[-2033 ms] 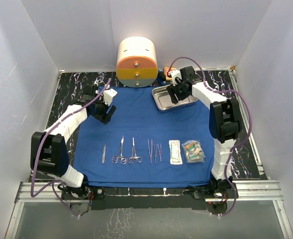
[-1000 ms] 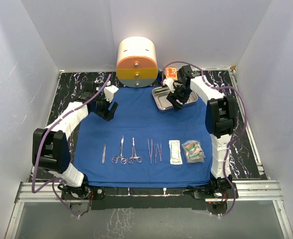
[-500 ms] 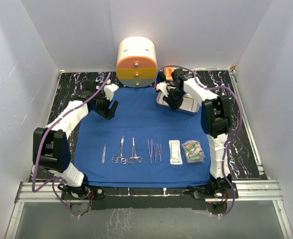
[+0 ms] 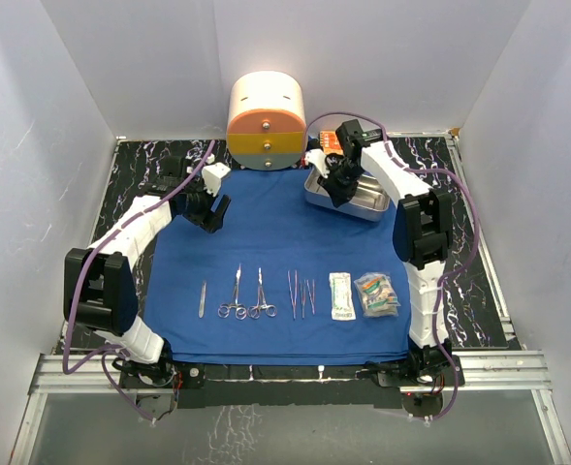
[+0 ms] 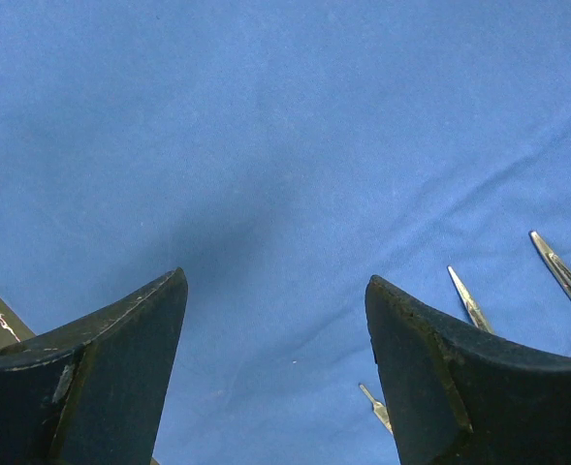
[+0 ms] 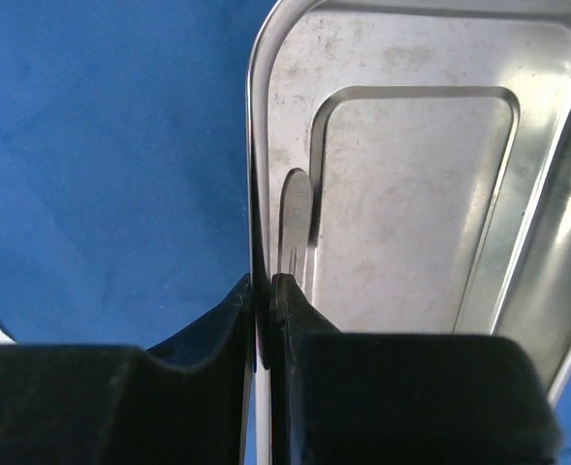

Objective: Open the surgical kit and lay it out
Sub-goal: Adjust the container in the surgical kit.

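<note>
The royal-blue cloth (image 4: 266, 247) lies spread flat on the table. Along its near part lie a scalpel (image 4: 203, 298), scissors (image 4: 235, 296), forceps (image 4: 261, 296), tweezers (image 4: 301, 294) and two clear packets (image 4: 340, 295) (image 4: 376, 294). The steel tray (image 4: 367, 201) sits askew at the cloth's far right. My right gripper (image 4: 335, 184) is shut on the tray's left rim; in the right wrist view the fingers (image 6: 264, 286) pinch the thin edge of the tray, which holds a flat metal instrument. My left gripper (image 4: 212, 211) hangs open over bare cloth (image 5: 266, 145), holding nothing, with instrument tips (image 5: 469, 300) to its right.
A round cream-and-orange drawer container (image 4: 266, 121) stands at the back, just behind the cloth. A small orange box (image 4: 330, 141) sits behind the tray. Black marbled tabletop (image 4: 140, 165) borders the cloth, and white walls close in on three sides.
My right gripper has closed on the tray's left rim, and the tray has turned to lie at an angle. The left arm has hardly moved.
</note>
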### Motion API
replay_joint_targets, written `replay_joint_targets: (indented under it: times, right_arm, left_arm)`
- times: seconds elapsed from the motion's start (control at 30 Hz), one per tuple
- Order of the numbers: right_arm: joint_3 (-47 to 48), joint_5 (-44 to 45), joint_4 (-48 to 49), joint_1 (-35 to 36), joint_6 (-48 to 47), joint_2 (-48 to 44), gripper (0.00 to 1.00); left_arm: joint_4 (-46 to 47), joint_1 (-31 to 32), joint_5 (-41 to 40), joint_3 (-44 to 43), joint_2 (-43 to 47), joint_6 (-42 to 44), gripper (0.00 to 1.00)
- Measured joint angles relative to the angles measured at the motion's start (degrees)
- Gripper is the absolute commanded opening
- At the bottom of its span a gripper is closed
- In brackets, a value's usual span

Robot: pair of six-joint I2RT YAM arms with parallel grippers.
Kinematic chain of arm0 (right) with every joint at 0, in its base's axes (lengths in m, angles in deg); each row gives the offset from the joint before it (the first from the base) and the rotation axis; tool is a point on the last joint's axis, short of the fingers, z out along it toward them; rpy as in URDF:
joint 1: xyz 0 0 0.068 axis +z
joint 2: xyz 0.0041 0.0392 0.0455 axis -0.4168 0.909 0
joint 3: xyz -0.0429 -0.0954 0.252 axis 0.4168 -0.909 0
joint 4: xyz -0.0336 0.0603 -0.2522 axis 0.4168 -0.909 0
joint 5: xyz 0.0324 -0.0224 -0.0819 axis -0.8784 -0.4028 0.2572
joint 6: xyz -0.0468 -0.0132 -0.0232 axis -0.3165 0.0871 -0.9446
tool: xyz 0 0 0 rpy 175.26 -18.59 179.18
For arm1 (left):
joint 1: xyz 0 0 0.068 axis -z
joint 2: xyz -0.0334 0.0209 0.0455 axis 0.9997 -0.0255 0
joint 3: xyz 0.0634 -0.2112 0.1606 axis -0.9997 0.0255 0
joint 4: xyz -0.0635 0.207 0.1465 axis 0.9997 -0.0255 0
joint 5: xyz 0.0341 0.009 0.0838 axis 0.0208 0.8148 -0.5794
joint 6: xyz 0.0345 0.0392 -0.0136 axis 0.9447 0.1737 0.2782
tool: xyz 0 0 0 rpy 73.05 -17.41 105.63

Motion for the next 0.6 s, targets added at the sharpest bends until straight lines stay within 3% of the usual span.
replay_joint_targets:
  times: [0.6]
  right_arm:
    - [2.01,-2.03,-5.44,0.52,-3.87,-0.02,0.00]
  left_arm:
    - [-0.02,-0.81,1.33,0.00,0.00,-0.35,0.75]
